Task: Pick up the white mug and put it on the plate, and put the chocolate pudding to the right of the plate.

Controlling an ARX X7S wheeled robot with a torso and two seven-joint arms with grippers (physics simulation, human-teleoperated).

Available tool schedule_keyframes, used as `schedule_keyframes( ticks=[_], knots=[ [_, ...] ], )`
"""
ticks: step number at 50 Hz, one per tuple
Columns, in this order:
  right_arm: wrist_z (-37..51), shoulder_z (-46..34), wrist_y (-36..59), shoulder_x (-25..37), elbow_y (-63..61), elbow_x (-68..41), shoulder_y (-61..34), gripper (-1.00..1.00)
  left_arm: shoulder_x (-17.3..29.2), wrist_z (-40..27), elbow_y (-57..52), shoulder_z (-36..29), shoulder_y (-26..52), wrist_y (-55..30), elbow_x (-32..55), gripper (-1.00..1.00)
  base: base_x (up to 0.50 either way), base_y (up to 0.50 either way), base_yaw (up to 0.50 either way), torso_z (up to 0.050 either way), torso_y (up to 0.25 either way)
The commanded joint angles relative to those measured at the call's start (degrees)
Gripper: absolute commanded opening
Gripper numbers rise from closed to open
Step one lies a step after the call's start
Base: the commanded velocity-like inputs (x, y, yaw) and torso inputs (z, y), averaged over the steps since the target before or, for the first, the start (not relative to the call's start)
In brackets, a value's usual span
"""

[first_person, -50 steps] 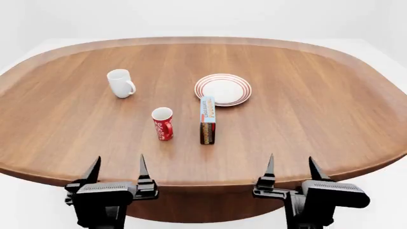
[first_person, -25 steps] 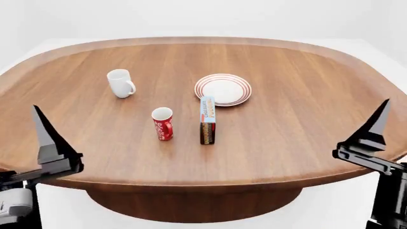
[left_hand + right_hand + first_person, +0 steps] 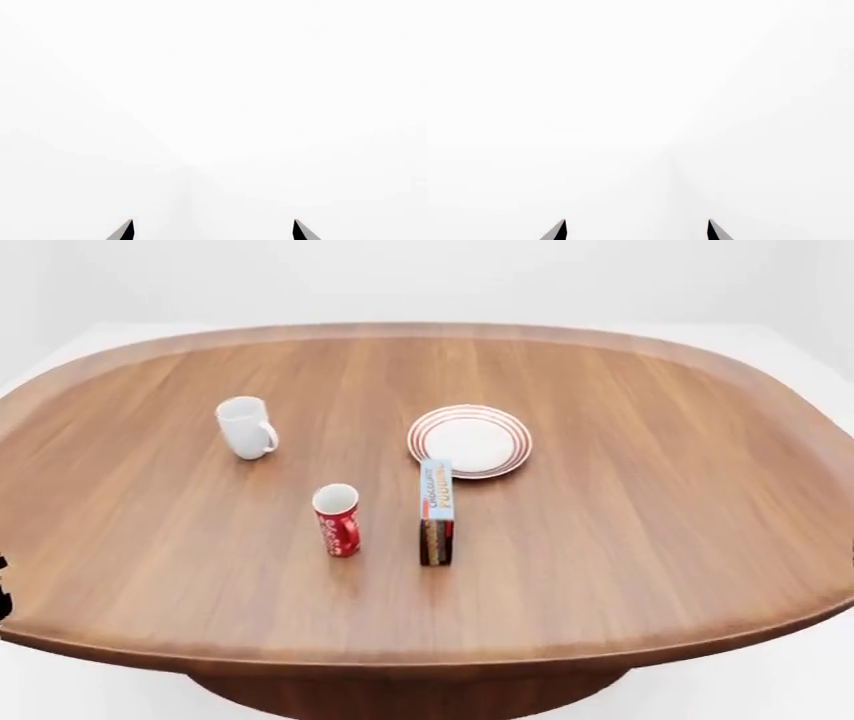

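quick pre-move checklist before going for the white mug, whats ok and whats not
1. White mug upright, standing free on the table: ok.
2. Plate bare, room for the mug: ok.
3. Chocolate pudding clear of the plate: ok, it stands in front of the plate.
4. Table right of the plate free for the pudding: ok.
5. Left gripper and right gripper open and empty: ok, fingertips apart in both wrist views.
6. Grippers near the mug: not ok, wrist views show only white background.

The brown wooden table [image 3: 641,540] holds a plate [image 3: 470,441]. Left of the plate: white mug [image 3: 246,427]. In front of it: chocolate pudding [image 3: 437,510], red mug [image 3: 336,519].
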State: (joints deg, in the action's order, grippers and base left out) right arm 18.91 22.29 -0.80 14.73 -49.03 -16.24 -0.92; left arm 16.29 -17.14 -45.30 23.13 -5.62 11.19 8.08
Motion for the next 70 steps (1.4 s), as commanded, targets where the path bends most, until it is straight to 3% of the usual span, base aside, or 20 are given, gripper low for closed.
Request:
schedule_keyframes(
  ticks=[1, 70],
  knots=[
    [0.3, 1.6, -0.9, 0.6, -3.0, -2.3, 1.0, 1.00, 0.5, -0.9, -2.2, 3.2, -1.3, 0.8, 1.0, 1.00, 0.50, 0.00, 0.00, 0.000, 0.000],
    [0.3, -3.0, -1.9, 2.4, -3.4, -2.6, 3.2, 1.00, 0.9, -2.1, -1.2, 1.8, -2.4, 1.8, 1.1, 1.00, 0.50, 0.00, 0.00, 0.000, 0.001]
  ],
)
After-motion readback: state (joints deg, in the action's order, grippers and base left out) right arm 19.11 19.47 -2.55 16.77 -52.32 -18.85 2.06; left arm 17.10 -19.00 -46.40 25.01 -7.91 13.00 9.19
